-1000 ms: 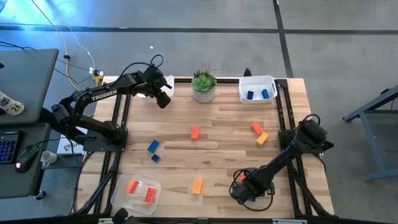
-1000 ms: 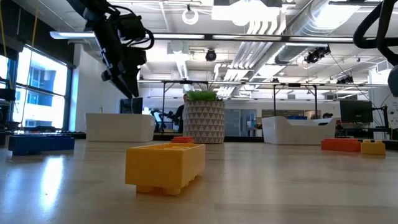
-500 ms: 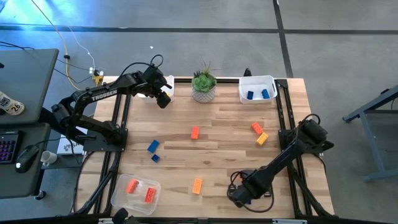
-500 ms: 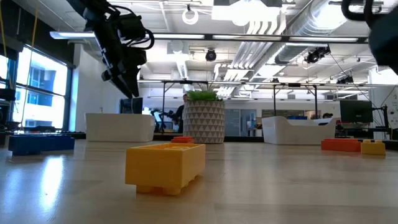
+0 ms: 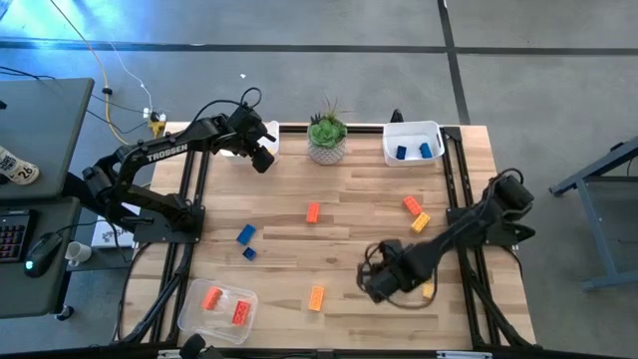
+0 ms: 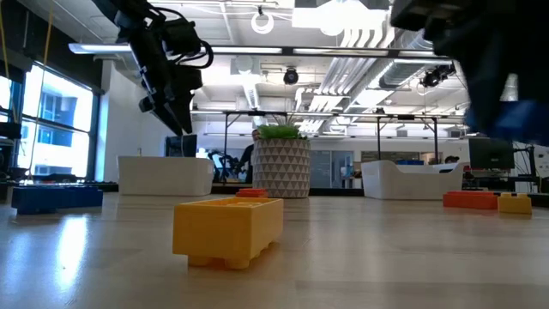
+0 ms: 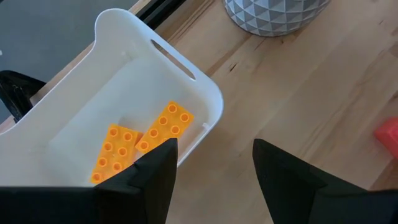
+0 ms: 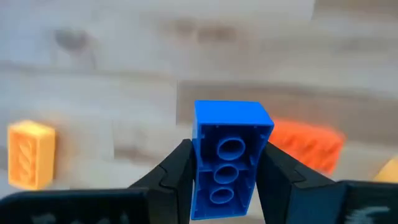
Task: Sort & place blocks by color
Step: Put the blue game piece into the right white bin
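My right gripper [image 5: 375,282] is over the near right part of the table, shut on a blue studded block [image 8: 229,149]. My left gripper [image 7: 211,186] hangs open and empty above the far-left white tray [image 7: 186,81], which holds two yellow-orange blocks [image 7: 165,124]. Loose on the wood lie red-orange blocks [image 5: 312,212] [image 5: 411,204], yellow-orange blocks [image 5: 420,221] [image 5: 316,297] and blue blocks [image 5: 245,234] [image 5: 249,253]. The far-right tray [image 5: 413,130] holds blue blocks [image 5: 401,153]. The near-left tray [image 5: 194,314] holds red-orange blocks [image 5: 211,297]. My right gripper pinches the blue block between its two fingers [image 8: 177,171], one on each long side wall [image 8: 200,155]. The block's hollow underside faces the wrist camera. It is lifted clear of the table.
A green potted plant [image 5: 326,138] in a patterned white pot stands at the far edge between the two far trays. A small yellow-orange block [image 5: 428,290] lies by my right arm. Bare wood lies between the loose blocks at mid-table.
My right gripper has risen from the near right corner and moved toward the far edge and slightly left; its arm now shows large and blurred in the low view. The small yellow-orange block beside it has come into sight.
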Robot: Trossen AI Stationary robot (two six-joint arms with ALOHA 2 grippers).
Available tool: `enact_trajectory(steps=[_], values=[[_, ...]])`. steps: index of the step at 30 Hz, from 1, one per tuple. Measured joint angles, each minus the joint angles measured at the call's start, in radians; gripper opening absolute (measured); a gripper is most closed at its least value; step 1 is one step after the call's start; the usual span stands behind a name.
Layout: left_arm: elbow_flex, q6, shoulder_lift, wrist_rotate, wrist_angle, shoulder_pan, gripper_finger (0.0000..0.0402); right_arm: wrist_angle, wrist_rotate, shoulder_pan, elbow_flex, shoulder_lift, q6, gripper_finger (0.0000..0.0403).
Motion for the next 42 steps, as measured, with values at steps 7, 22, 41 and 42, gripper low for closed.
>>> enact_trajectory(steps=[7, 22, 41, 42], values=[[0.000, -0.002, 0.000, 0.000, 0.000, 0.000, 0.0197, -0.149, 0.030, -0.181, 0.000, -0.093, -0.306, 0.0107], [0.000, 0.009, 0.000, 0.000, 0.000, 0.000, 0.0197, -0.203, 0.079, -0.786, -0.001, -0.207, -1.207, 0.0107], [0.000, -0.091, 0.000, -0.008, 0.012, 0.002, 0.0197, 0.053, 0.191, -1.271, -0.001, -0.189, -1.700, 0.0107], [0.000, -0.111, 0.000, -0.008, 0.017, 0.002, 0.0197, 0.061, 0.191, -1.283, -0.001, -0.181, -1.707, 0.0107]])
